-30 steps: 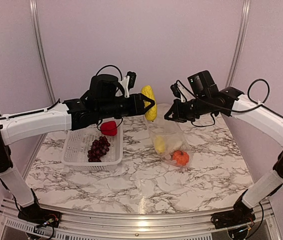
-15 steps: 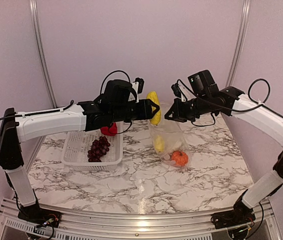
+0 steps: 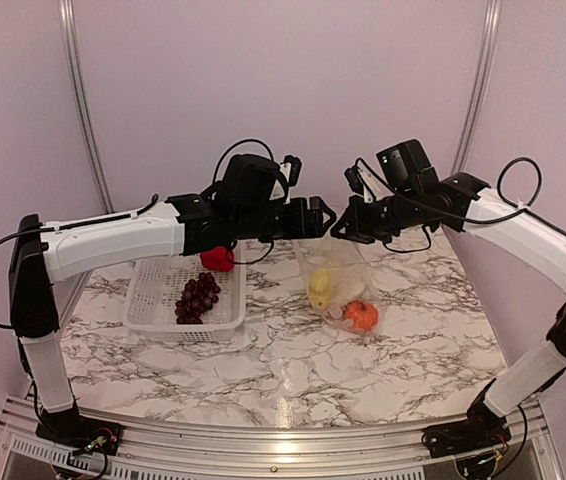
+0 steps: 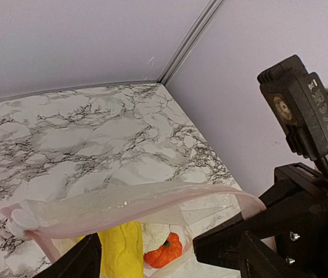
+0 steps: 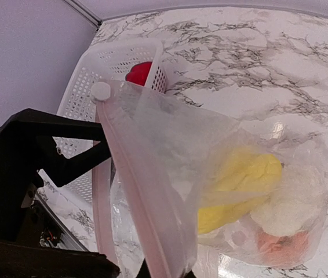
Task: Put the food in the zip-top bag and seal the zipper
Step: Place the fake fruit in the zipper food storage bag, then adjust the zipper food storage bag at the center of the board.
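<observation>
Clear crinkly plastic hangs between the two arms: the zip-top bag (image 3: 338, 262), its mouth lifted and its bottom sagging onto the marble table (image 3: 263, 370). The right gripper (image 3: 341, 228) is pinched closed on the mouth edge. The left gripper (image 3: 321, 217) hovers just over the opening, jaws spread wide and holding nothing. The pinkish zipper (image 4: 123, 205) gapes unsealed, with the white slider tab (image 5: 101, 91) at its far end. Inside lie yellow pieces (image 3: 319, 289), a pale piece (image 3: 348, 290) and the orange fruit (image 3: 361, 316) — lowest of all. The grape bunch (image 3: 196, 297) and red piece (image 3: 217, 258) sit in the white basket (image 3: 153, 300) nearby.
</observation>
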You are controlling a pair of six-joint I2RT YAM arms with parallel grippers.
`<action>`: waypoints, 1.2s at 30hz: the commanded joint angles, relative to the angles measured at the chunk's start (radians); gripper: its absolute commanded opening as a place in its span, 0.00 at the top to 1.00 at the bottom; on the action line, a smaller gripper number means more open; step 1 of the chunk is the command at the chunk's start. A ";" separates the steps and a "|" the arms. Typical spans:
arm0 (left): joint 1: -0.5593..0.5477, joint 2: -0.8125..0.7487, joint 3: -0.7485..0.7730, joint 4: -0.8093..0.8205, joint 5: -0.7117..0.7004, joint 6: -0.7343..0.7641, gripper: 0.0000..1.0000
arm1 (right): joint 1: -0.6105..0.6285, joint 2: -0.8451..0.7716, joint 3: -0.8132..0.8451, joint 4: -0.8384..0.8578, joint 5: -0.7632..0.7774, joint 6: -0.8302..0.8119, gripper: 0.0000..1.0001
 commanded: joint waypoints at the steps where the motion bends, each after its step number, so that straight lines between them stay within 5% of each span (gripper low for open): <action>1: -0.004 -0.096 0.016 -0.031 -0.058 0.042 0.14 | 0.011 -0.038 0.020 0.020 0.016 0.013 1.00; 10: 0.012 -0.177 0.007 -0.275 -0.320 -0.022 0.26 | 0.011 -0.041 0.013 0.014 0.027 -0.004 1.00; 18: 0.029 -0.186 -0.110 -0.269 -0.207 -0.096 0.35 | 0.011 -0.037 -0.010 0.015 0.011 -0.018 1.00; 30: 0.035 -0.029 0.049 -0.328 -0.125 -0.119 0.43 | 0.011 -0.016 -0.026 0.012 -0.004 -0.036 1.00; 36: 0.053 0.136 0.267 -0.528 -0.041 -0.120 0.81 | 0.011 0.042 0.049 -0.058 0.083 -0.067 1.00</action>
